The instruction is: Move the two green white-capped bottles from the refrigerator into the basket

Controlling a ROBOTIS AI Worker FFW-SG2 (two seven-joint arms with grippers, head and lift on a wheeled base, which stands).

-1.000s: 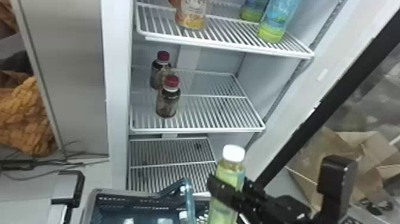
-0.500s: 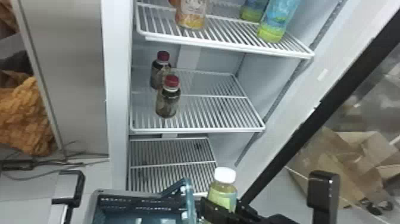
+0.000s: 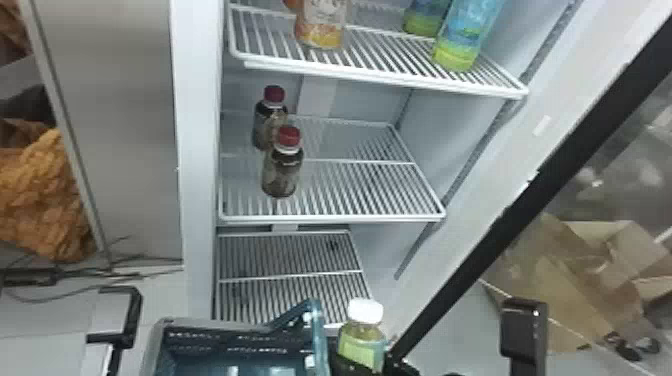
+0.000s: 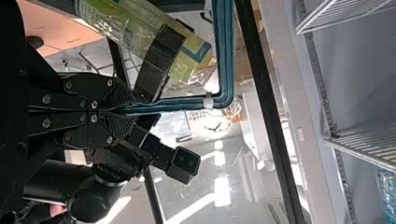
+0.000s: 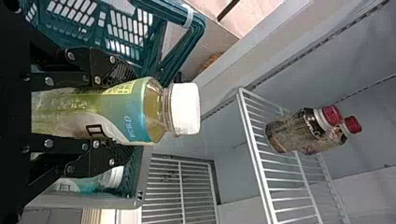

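Note:
My right gripper holds a green white-capped bottle upright beside the basket handle, right of the basket. In the right wrist view both fingers of my right gripper press the bottle around its middle. A second white-capped bottle lies inside the basket. My left arm is at the head view's lower left; in the left wrist view the left gripper is shut on the basket handle, with the held bottle close by.
Two dark red-capped bottles stand on the fridge's middle shelf. Above, an orange-labelled bottle and two blue-green ones occupy the top shelf. The fridge's open door frame slants along the right.
The right gripper, still holding its bottle, has shifted left and down toward the basket handle. The left arm and the basket look unmoved.

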